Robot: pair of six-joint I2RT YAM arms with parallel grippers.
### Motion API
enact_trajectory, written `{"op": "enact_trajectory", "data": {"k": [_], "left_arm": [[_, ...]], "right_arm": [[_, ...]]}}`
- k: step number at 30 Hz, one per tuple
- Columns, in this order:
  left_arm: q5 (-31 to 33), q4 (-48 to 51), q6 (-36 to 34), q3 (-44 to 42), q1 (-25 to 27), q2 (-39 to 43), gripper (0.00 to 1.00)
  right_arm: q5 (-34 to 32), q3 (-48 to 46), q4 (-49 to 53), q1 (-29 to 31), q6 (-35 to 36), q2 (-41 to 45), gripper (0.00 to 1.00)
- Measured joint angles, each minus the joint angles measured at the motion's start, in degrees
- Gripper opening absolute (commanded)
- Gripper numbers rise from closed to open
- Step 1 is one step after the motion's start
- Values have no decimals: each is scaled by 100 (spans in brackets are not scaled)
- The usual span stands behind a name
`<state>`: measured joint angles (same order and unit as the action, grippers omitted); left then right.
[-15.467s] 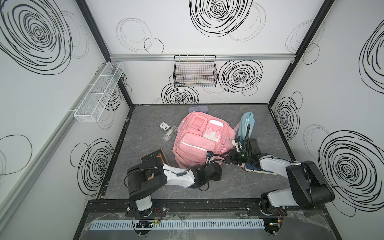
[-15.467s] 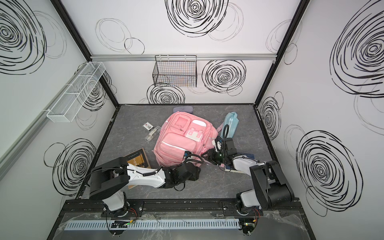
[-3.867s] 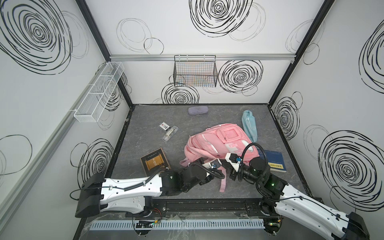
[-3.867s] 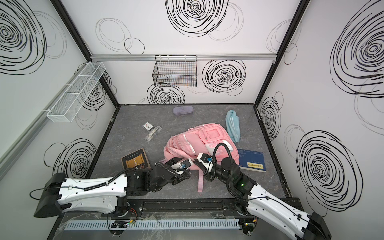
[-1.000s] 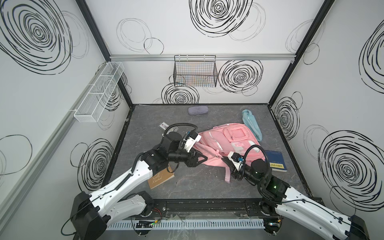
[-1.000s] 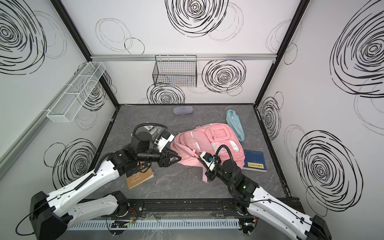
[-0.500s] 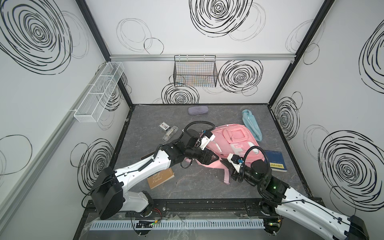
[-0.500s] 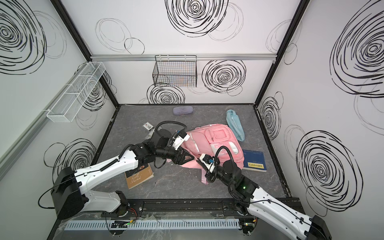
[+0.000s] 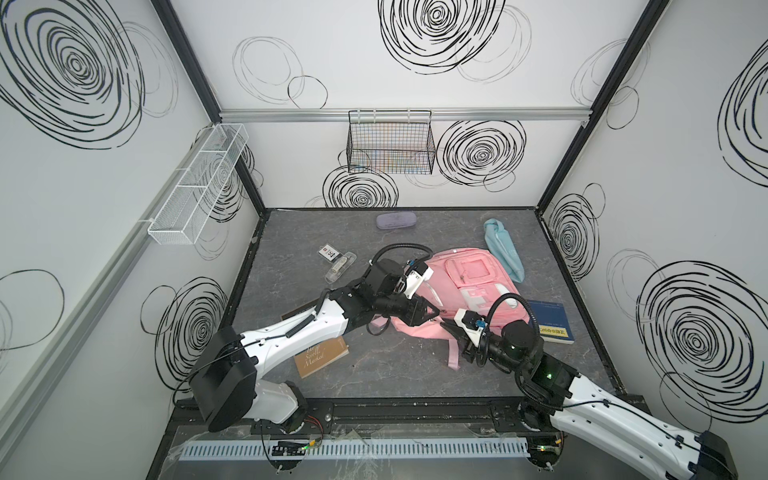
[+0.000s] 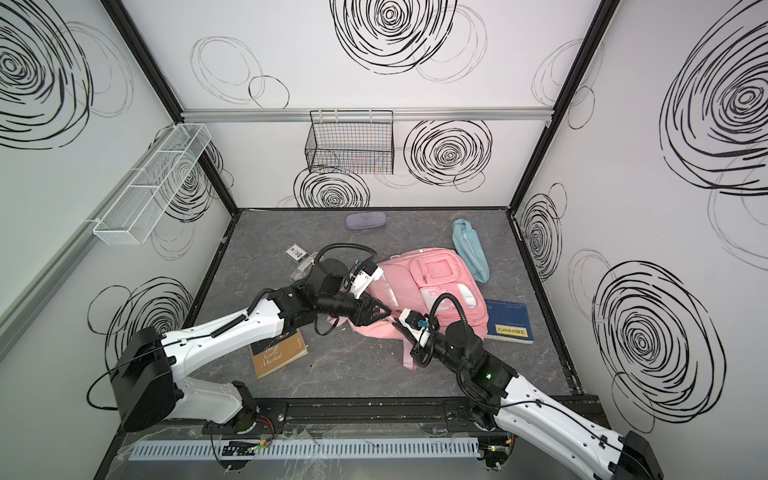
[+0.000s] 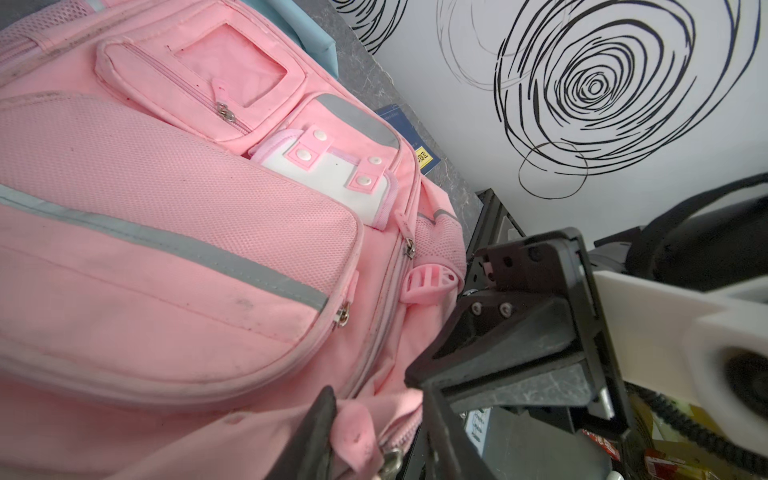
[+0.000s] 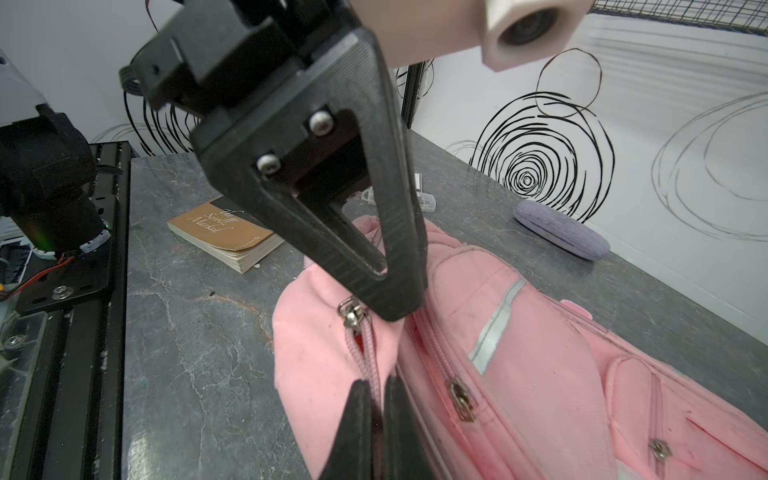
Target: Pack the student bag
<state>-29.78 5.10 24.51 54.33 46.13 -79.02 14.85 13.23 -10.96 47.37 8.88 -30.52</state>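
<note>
Centre-right of the tabletop (image 9: 395,374) in both top views: bag (image 9: 473,286) lies flat, front pockets up, near end toward the lower centre of the frame, one strap trailing off it toward the bottom edge. Left hand (image 9: 434,316) reaches in from the lower left and sits on that near end. Left wrist view shows its fingers (image 11: 318,432) narrow, with a fold of pink fabric and a zip pull between them; cannot tell if they actually pinch it. Right hand (image 12: 376,401) comes from the lower right, tips at the same end just beside the left hand. Right wrist view shows it closed tight on the pink zip tape of the bag, zip slightly parted there. Brown book (image 9: 322,359) lies lower left of the bag, near, not touching. Blue book (image 9: 550,322) at the bag's right side, touching or just clear, cannot tell. Pouch (image 9: 503,249) upper right, its end just beside the bag. Purple case (image 9: 395,220) near the back wall, well apart. Card (image 9: 328,252) and small clear item (image 9: 340,268) upper left of the bag.
</note>
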Motion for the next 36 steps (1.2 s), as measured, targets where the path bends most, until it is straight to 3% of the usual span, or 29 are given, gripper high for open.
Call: {"op": "enact_trajectory", "data": {"k": [2, 10, 15, 16, 17, 18, 21, 25, 31, 36], "left_arm": [[-2, -201, 129, -219, -4, 140, 30], [-160, -1051, 990, -702, 2, 192, 0], [-11, -1429, 1421, -973, 15, 337, 0], [109, -1475, 1497, -1051, 39, 444, 0], [289, -1541, 1574, -1150, 72, 605, 0], [483, -1591, 1652, -1266, 129, 828, 0], [986, -1545, 1803, -1589, 144, 1453, 0], [1368, -1486, 1797, -1558, 195, 1659, 0], [1580, -1508, 1582, -1532, 459, 1661, 0], [1762, -1687, 1550, -1628, 579, 1784, 0]], "right_arm": [[24, -13, 0, 17, -2, 17, 0], [44, -33, 31, 35, -24, 13, 0], [-125, -33, 13, 55, -118, 13, 0], [-142, -33, -13, 70, -146, 11, 15], [-149, -33, -66, 85, -173, 9, 43], [-188, -33, -181, 105, -236, 11, 62], [-262, -33, -623, 83, -247, 2, 77], [-66, 101, -835, 66, -92, -295, 77], [671, 743, -640, 61, 216, -1084, 50], [1117, 1082, -564, 61, 264, -1523, 52]]}}
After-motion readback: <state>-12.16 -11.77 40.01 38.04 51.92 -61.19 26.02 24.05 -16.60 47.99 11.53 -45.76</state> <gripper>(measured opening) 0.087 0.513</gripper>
